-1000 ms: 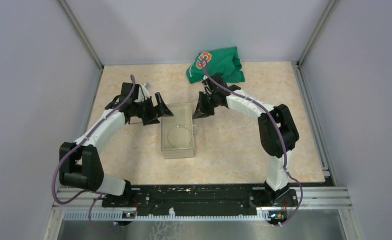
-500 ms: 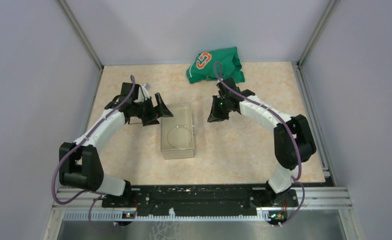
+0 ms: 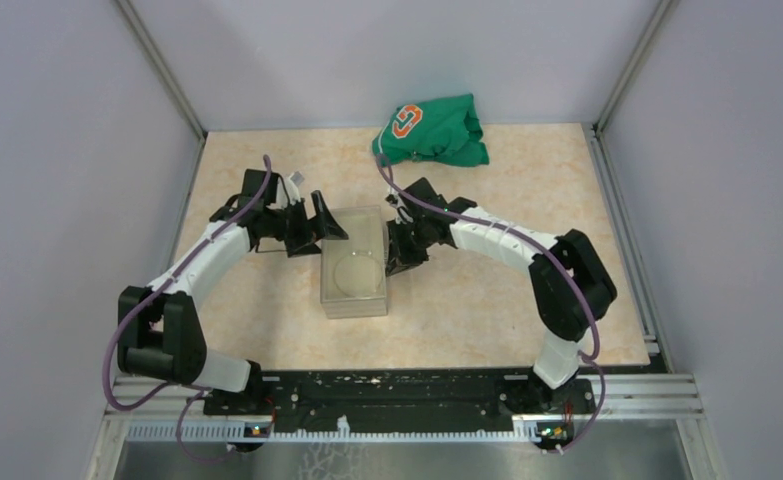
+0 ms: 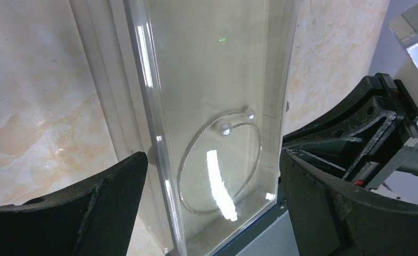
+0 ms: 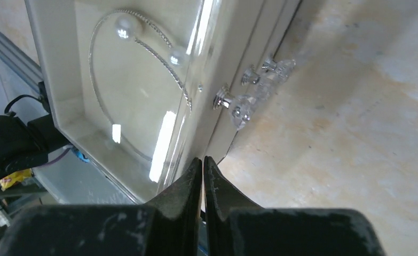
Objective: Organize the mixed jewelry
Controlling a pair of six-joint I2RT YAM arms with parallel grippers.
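Observation:
A thin silvery wire hoop [image 3: 355,275] with two small pearl-like beads at its ends lies inside a clear plastic box [image 3: 356,228] in the middle of the table. It shows through the lid in the left wrist view [image 4: 220,160] and the right wrist view [image 5: 137,90]. My left gripper [image 3: 325,238] is open at the box's far-left corner, and its fingers [image 4: 89,213] straddle the box [image 4: 158,80]. My right gripper [image 3: 399,258] is shut, with its tips [image 5: 203,162] against the box's right side by the lid edge. I see no other loose pieces.
Three clear knobs [image 5: 238,104] stick out of the box's right side. A crumpled green cloth with an orange print [image 3: 432,130] lies at the back of the table. Grey walls enclose the table on three sides.
My right gripper swung away to the right, then came back left and down against the box's right side. The left arm shifted only slightly. The box and hoop have not moved.

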